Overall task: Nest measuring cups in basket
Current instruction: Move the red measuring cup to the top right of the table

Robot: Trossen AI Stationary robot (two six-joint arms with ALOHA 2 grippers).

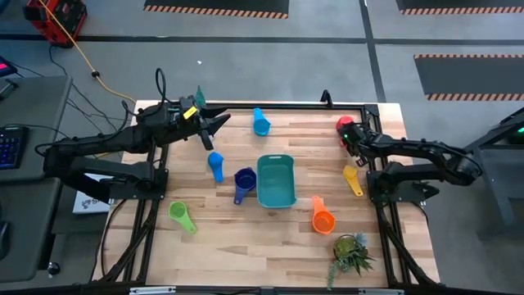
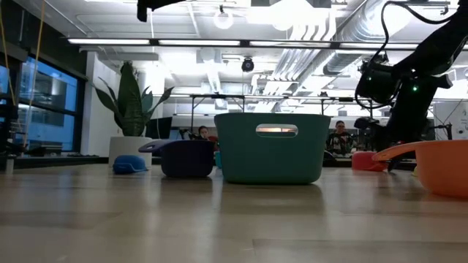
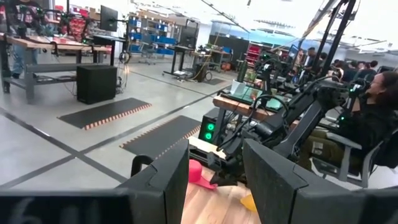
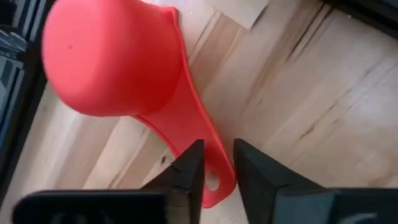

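Waiting at the table's far left corner, the left gripper (image 1: 219, 120) hangs raised, jaws spread and empty. Loose cups lie around the teal basket (image 1: 276, 181) mid-table — green cup (image 1: 182, 216), blue cup (image 1: 215, 164), navy cup (image 1: 244, 182) touching its rim. Farther right, the right gripper (image 4: 216, 167) straddles the red cup's (image 4: 112, 59) flat handle, jaws apart, not yet pinching. Light, stiff, probably slick plastic — the handle seems the sensible hold.

Wood table (image 1: 246, 246): measuring cups (image 1: 322, 215), basket (image 1: 276, 181), potted plant (image 1: 353, 251).
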